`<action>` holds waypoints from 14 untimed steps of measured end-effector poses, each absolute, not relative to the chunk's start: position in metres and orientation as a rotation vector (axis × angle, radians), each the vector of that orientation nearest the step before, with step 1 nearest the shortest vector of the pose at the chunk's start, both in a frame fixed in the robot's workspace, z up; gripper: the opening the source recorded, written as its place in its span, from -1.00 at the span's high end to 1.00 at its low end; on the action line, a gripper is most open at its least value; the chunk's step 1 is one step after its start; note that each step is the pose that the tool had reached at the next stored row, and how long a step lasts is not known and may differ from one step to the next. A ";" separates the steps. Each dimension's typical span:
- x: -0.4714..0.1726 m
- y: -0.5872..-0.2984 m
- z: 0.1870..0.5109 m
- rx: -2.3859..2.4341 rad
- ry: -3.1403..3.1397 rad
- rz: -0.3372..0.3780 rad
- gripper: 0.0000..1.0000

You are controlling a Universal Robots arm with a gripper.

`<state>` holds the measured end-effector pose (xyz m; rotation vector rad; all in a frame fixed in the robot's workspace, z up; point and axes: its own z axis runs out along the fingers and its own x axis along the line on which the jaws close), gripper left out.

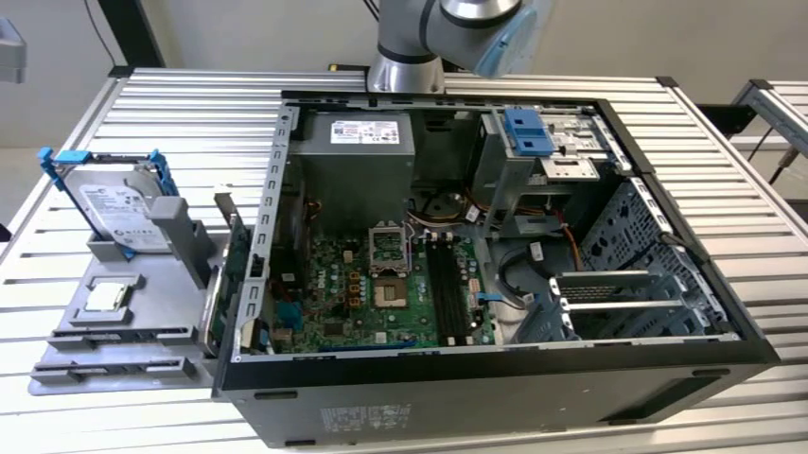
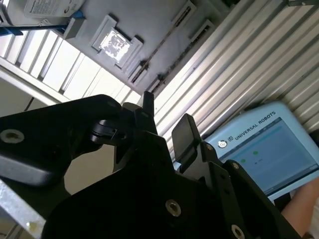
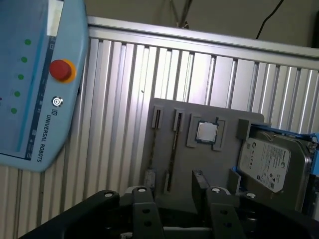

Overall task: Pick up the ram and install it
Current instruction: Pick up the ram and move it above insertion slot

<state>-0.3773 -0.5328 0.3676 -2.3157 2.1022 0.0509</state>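
The ram looks like the thin dark strip (image 3: 173, 149) standing on edge in a slot of the grey holder (image 3: 219, 117), next to the processor; it is seen edge-on, so I cannot be sure. The same strip (image 2: 167, 40) crosses the holder in the second wrist view. My gripper (image 3: 172, 186) hangs well above the holder, open, with nothing between its black fingers (image 2: 185, 130). In the exterior view the arm (image 1: 436, 38) rises behind the open computer case (image 1: 505, 374), whose motherboard has empty dark memory slots (image 1: 445, 279).
On the holder (image 1: 76, 374) a silver hard drive (image 1: 112, 206) stands in a blue bracket, with a processor (image 1: 108, 295) beside it. A blue control pendant (image 3: 35, 74) lies on the slatted metal table (image 1: 189, 104). A person's hand (image 2: 304, 209) is at the pendant's edge.
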 end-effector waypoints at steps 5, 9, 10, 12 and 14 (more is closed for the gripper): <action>-0.377 -0.533 0.360 -2.295 2.126 0.052 -1.00; -0.377 -0.533 0.352 -2.286 2.136 0.052 -1.00; -0.377 -0.533 0.350 -2.280 2.142 0.052 -1.00; -0.377 -0.533 0.347 -2.278 2.143 0.052 -1.00; -0.377 -0.533 0.343 -2.278 2.143 0.052 -1.00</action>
